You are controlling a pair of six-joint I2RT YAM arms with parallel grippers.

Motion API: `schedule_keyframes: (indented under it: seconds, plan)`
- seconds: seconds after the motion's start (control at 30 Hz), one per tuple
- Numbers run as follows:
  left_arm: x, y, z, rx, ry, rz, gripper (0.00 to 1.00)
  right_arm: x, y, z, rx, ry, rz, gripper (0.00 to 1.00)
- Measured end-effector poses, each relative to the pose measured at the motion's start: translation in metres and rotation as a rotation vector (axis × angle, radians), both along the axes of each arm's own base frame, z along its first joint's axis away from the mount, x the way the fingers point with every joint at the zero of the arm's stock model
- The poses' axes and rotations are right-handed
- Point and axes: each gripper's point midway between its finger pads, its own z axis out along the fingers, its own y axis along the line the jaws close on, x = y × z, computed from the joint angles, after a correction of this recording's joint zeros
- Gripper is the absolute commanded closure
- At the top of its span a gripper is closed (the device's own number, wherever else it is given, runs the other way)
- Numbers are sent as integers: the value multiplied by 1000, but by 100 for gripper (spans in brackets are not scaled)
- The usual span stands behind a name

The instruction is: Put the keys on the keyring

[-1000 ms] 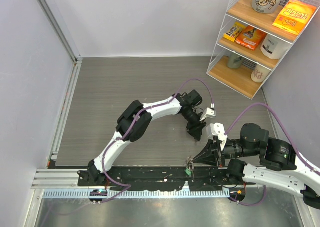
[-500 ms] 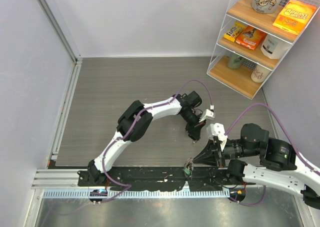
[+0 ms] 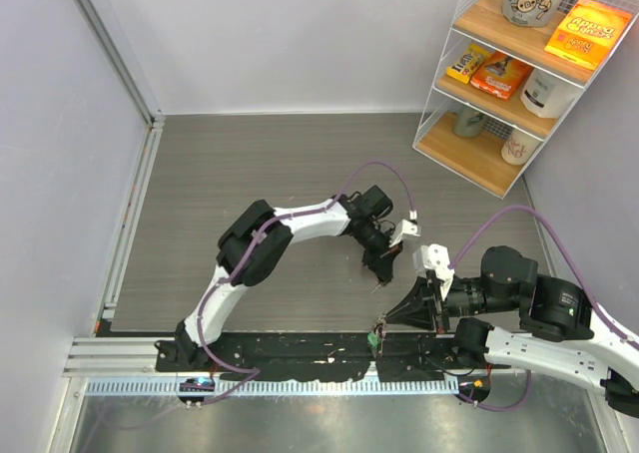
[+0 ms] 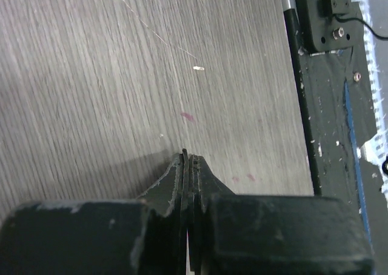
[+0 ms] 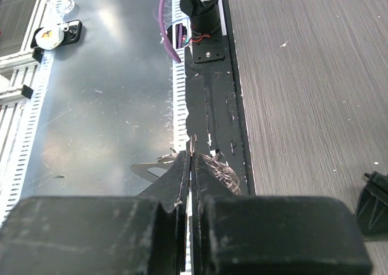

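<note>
My left gripper (image 3: 379, 273) hangs point-down over the grey wood floor, below and behind the right one. In the left wrist view its jaws (image 4: 189, 161) are shut, with nothing seen between them. My right gripper (image 3: 384, 323) is held high at the near edge, pointing left. It is shut on the keyring (image 5: 223, 171), whose silvery wire loops show on both sides of the fingertips. A flat silvery piece (image 5: 145, 169) sticks out to the left. The small green piece (image 3: 374, 341) hangs at its tip. No loose keys show.
A black mounting rail (image 3: 300, 351) and a metal plate (image 3: 250, 413) run along the near edge. A wire shelf (image 3: 519, 74) with boxes and mugs stands at the back right. Grey walls close the left and back.
My left gripper has drifted a little left and toward the near edge, and its elbow has swung left. The right arm has not moved.
</note>
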Motion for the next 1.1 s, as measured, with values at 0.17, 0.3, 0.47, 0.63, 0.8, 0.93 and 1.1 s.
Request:
schedule_keyframes:
  seconds: [0.17,0.3,0.47,0.63,0.8,0.93,1.1]
  plan:
    - [2,13,27,-39,-66,104,100,2,-1,5,8,-11,-15,95]
    - [12,14,76,-164,-160,200,100,4,-1,8,12,-20,-20,94]
    - [14,23,129,-317,-253,301,100,6,2,6,-3,-25,-16,95]
    - [7,42,158,-417,-303,388,100,6,3,5,-7,-46,-7,94]
    - [-10,61,185,-508,-345,433,100,5,9,3,-26,-56,33,94]
    - [-27,78,217,-605,-381,439,100,4,15,-2,-48,-67,80,95]
    - [-55,104,251,-725,-413,422,100,-5,17,-1,-37,-104,165,95]
